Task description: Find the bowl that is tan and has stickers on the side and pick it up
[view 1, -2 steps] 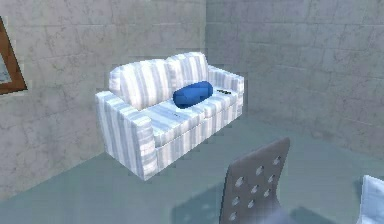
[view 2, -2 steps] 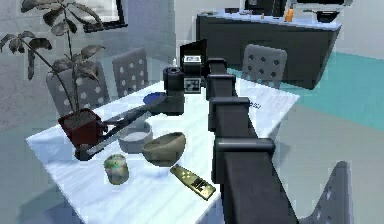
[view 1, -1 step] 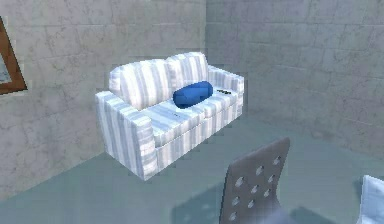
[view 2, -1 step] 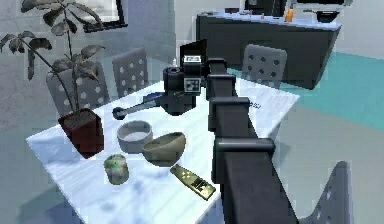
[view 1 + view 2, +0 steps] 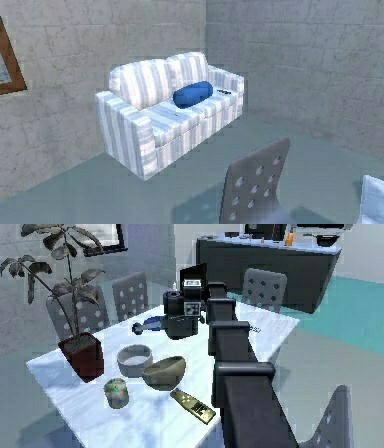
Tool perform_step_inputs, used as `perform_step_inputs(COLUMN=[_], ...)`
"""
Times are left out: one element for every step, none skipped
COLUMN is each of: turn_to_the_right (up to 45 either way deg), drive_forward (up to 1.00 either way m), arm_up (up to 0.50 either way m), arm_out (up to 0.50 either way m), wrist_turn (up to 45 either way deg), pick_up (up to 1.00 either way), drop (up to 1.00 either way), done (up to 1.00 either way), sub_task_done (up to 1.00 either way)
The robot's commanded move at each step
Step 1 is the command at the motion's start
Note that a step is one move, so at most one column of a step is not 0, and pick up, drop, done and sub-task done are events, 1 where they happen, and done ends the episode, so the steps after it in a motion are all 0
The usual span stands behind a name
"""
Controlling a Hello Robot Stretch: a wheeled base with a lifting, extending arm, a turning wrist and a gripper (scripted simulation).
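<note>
A sofa (image 5: 170, 115) stands in the room's corner with a cushion (image 5: 193, 95) on its seat, a framed picture (image 5: 8, 60) on the wall to its left and a chair back (image 5: 255, 185) before it. To the arm's side, a table (image 5: 70, 406) bears a potted plant (image 5: 82, 354) at its left. Right of that sit the left bowl (image 5: 134, 359) and the right bowl (image 5: 164, 372) side by side, with a cup (image 5: 116, 391) before them. A chair (image 5: 130, 292) stands behind the table, a counter (image 5: 270, 259) farther back.

Ahead of me a striped sofa (image 5: 165, 105) carries a blue cushion (image 5: 193, 95). At my white worktop's (image 5: 72, 392) left stands a potted plant (image 5: 82, 354), with a grey chair (image 5: 130, 294) behind it.
</note>
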Motion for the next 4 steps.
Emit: perform_step_inputs(turn_to_the_right=[0.0,0.0,0.0,0.0], drive_forward=[0.00,0.00,0.00,0.00], arm_up=[-0.26,0.00,0.10,0.00], arm_out=[0.00,0.00,0.00,0.00], wrist_turn=[0.0,0.0,0.0,0.0], pick_up=[0.00,1.00,0.00,0.00], drop=[0.00,0.00,0.00,0.00], done=[0.00,0.00,0.00,1.00], sub_task_done=[0.00,0.00,0.00,0.00])
